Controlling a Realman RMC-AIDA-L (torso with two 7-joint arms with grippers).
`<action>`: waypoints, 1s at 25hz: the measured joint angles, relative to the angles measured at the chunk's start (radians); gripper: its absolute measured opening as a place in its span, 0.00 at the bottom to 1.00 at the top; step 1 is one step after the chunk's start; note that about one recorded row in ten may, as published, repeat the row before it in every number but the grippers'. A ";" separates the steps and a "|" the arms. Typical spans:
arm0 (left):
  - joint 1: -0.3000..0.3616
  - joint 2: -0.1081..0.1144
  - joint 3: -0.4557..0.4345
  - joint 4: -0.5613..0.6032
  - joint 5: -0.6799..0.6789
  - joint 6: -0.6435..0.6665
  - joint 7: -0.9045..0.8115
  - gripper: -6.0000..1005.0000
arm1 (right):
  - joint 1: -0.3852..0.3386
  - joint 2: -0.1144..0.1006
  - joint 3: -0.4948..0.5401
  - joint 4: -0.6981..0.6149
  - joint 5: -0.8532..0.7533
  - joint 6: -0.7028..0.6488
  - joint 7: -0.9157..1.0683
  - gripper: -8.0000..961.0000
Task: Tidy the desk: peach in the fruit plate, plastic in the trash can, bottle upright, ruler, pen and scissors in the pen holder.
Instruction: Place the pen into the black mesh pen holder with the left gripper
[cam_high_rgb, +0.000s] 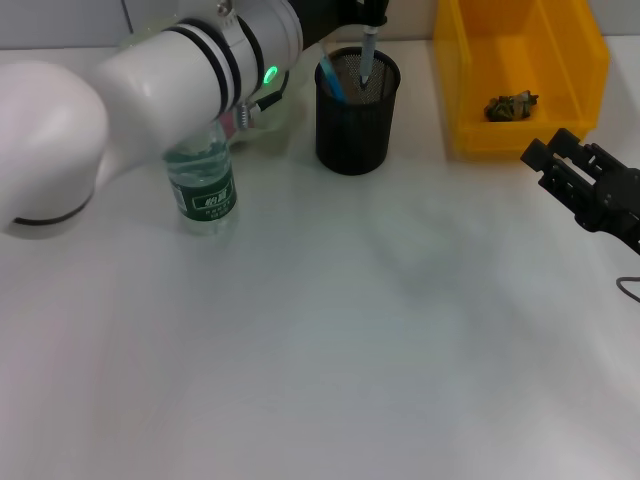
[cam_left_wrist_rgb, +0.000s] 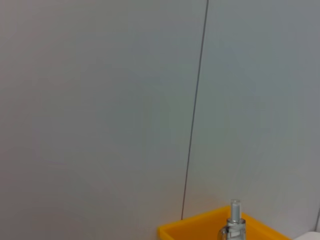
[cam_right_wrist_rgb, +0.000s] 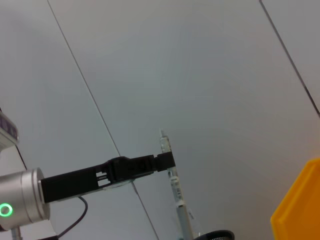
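My left gripper (cam_high_rgb: 368, 22) reaches over the black mesh pen holder (cam_high_rgb: 356, 125) at the back of the desk. It is shut on a grey pen (cam_high_rgb: 367, 58) that hangs upright with its lower end inside the holder. The right wrist view shows the same grip (cam_right_wrist_rgb: 167, 161) on the pen (cam_right_wrist_rgb: 176, 192). A blue item (cam_high_rgb: 331, 78) stands in the holder. The bottle (cam_high_rgb: 204, 185) stands upright under my left forearm. Crumpled plastic (cam_high_rgb: 511, 105) lies in the yellow trash can (cam_high_rgb: 470, 100). My right gripper (cam_high_rgb: 550, 152) hovers open and empty at the right. The peach and fruit plate are hidden behind my left arm.
My bulky white left arm (cam_high_rgb: 120, 90) crosses the back left and covers what is behind it. The yellow trash can stands just right of the pen holder, and its corner (cam_left_wrist_rgb: 200, 229) shows in the left wrist view. A grey panelled wall is behind.
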 joint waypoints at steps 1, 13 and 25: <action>-0.004 0.000 0.009 -0.005 -0.002 -0.008 0.000 0.28 | -0.001 0.000 0.000 0.000 0.000 0.000 0.000 0.61; -0.112 0.000 0.074 -0.114 -0.005 -0.054 0.005 0.30 | -0.011 0.000 -0.004 0.000 -0.007 -0.016 0.007 0.61; -0.065 0.001 0.118 -0.066 0.002 -0.139 0.003 0.46 | -0.011 -0.002 -0.005 0.000 -0.009 -0.017 0.010 0.61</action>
